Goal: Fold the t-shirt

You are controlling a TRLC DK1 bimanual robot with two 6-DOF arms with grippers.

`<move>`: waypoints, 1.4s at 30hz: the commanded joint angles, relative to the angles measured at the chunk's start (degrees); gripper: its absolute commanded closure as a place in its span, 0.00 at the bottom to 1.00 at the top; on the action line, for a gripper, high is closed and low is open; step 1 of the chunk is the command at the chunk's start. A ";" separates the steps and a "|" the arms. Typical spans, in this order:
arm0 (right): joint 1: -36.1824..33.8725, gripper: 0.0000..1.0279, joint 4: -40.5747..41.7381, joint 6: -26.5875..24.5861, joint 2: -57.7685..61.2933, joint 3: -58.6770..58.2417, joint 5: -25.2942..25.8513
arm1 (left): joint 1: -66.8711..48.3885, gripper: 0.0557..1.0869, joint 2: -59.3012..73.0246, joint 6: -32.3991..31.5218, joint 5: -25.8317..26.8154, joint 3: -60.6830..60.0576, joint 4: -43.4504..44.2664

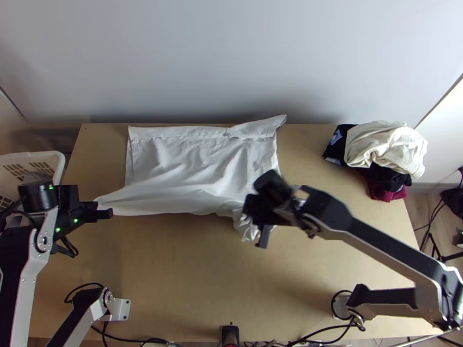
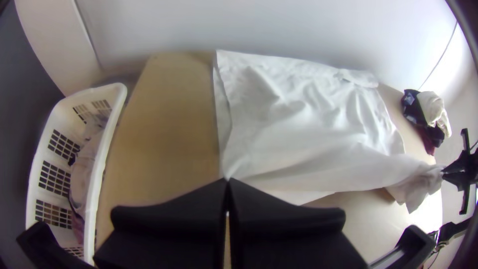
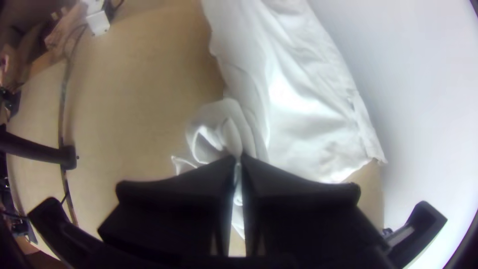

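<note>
Gripping white T-shirt w/ L tool & R tool, both closed on near side.
Can't see all of bunched near-R cloth behind R tool, nor count layers held. Cutting off basket at top view's L edge, hiding part behind L arm. Piling clothes far R on surface. Lying mostly spread, wrinkled, beyond tools, near wall.

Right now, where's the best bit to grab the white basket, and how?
Probably pinch the basket's long rim on the side facing the table, coming from above, one finger inside, one outside. The basket is open on top and the clothes lie lower inside.
</note>
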 commanded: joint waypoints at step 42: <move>9.13 0.97 -31.03 10.58 -3.95 3.71 -22.20 | -6.66 0.97 -13.66 13.87 3.68 5.38 -30.76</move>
